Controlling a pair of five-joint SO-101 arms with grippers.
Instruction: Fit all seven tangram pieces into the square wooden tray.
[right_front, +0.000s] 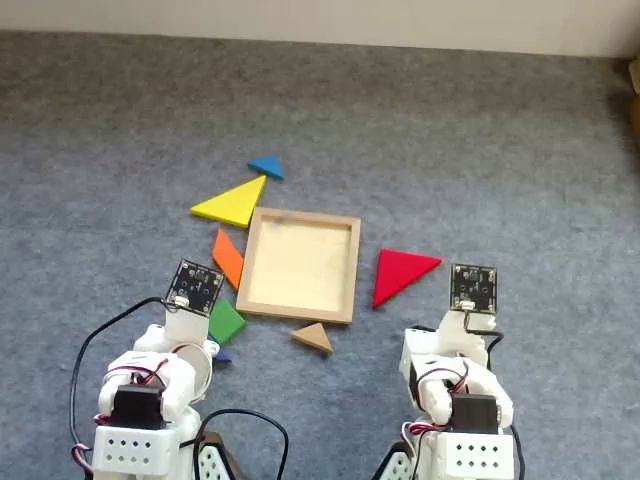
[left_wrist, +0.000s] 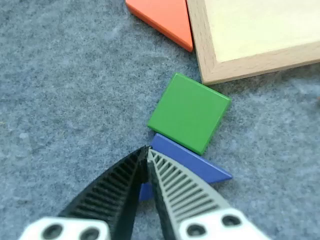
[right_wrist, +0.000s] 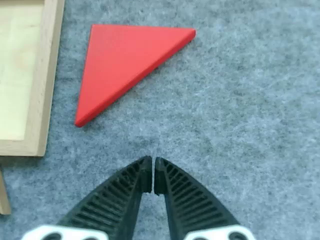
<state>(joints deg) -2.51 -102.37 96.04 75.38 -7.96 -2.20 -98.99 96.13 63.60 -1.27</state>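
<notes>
Beside wooden tray (right_front: 296, 311), red triangle (right_front: 397, 272)

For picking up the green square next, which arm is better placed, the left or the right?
Left. The green square lies just ahead of the left gripper, on that arm's side of the tray. The right gripper hangs over carpet on the tray's other side, by the red triangle.
</notes>
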